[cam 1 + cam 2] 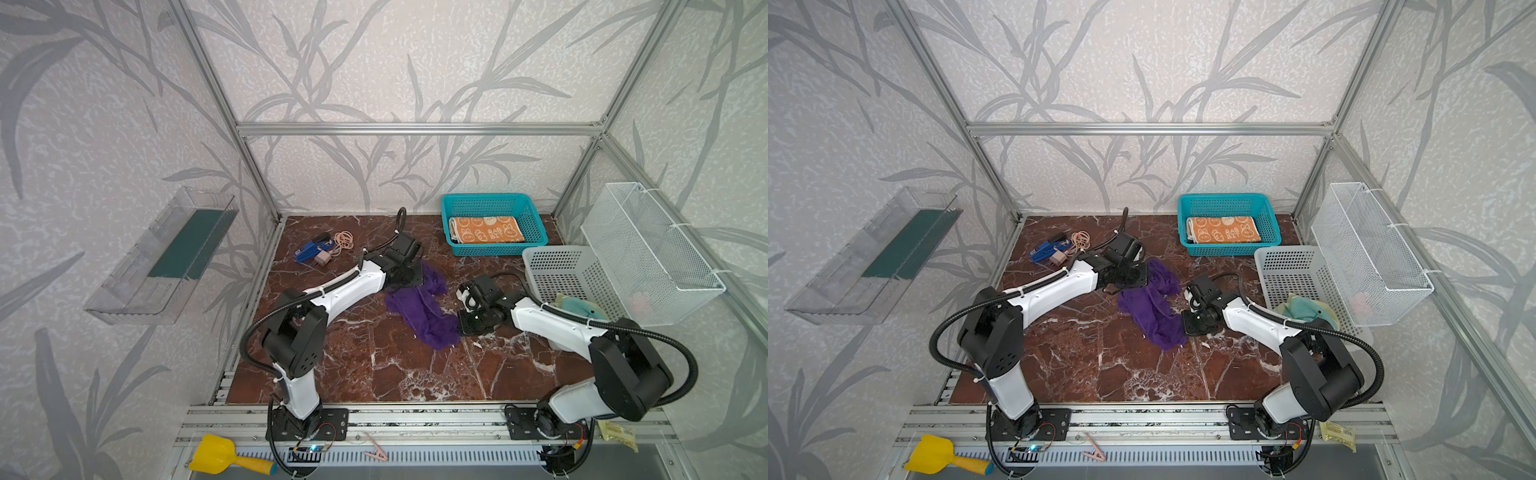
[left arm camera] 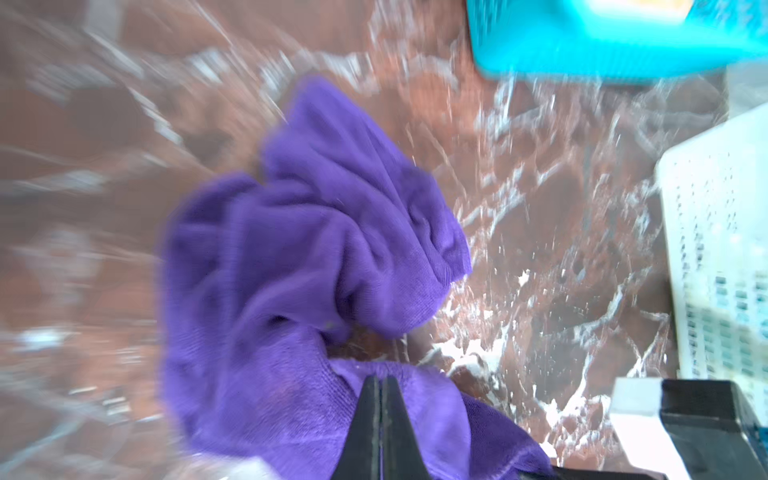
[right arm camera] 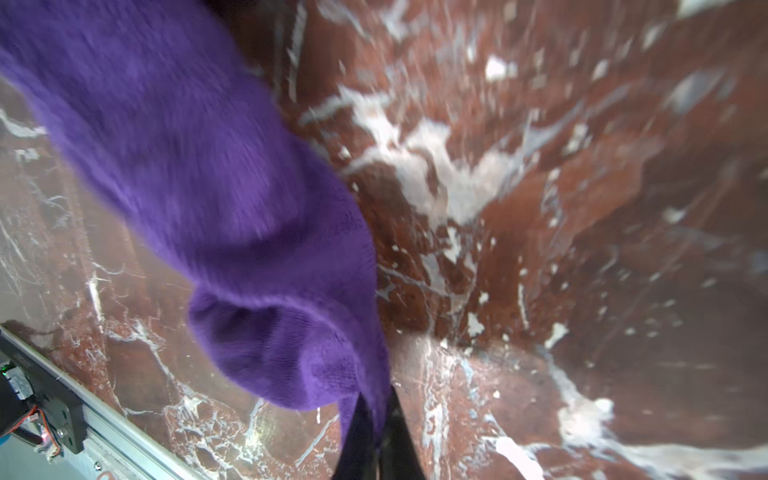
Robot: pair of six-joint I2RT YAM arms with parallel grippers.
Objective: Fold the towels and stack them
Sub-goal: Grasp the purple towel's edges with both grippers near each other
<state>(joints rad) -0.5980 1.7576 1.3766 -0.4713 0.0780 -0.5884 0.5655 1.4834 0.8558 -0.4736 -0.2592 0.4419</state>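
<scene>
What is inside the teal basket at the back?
A folded orange rabbit-print towel lies in the basket. Anything under that towel is covered, so I cannot tell.

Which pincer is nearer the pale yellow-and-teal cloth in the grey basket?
Right. The right pincer grips the end of the crumpled purple towel facing the pale yellow-and-teal cloth; the left pincer grips its opposite end, farther away.

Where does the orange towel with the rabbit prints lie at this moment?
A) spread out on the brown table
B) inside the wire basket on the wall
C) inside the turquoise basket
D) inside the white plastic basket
C: in both top views the orange towel lies folded inside the turquoise basket.
</scene>
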